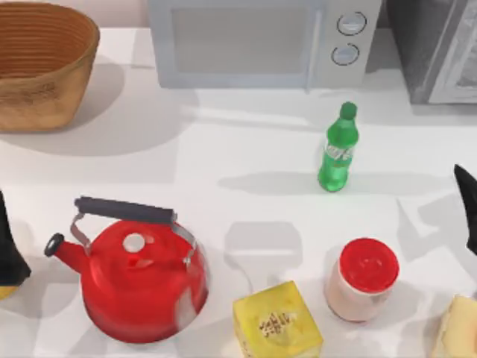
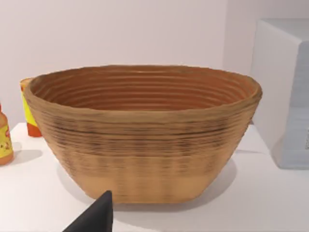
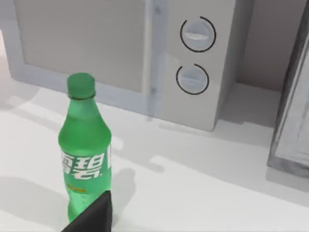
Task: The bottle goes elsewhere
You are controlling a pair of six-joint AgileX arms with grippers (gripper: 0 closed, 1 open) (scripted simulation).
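The bottle (image 1: 338,149) is slim, translucent green, with a green cap and a pale label band. It stands upright right of the table's centre, in front of the microwave. The right wrist view also has the bottle (image 3: 85,150), close by and upright, with nothing touching it. My right gripper (image 1: 466,210) is a dark shape at the table's right edge, to the right of the bottle and apart from it; a dark tip of it (image 3: 94,216) rises just in front of the bottle. My left gripper (image 1: 9,250) stays parked at the left edge.
A woven basket (image 1: 41,71) stands back left and a white microwave (image 1: 261,41) at the back. A grey appliance (image 1: 440,52) fills the back right corner. Along the front stand a red kettle (image 1: 138,280), a yellow box (image 1: 276,322) and a pinkish red-lidded jar (image 1: 364,280).
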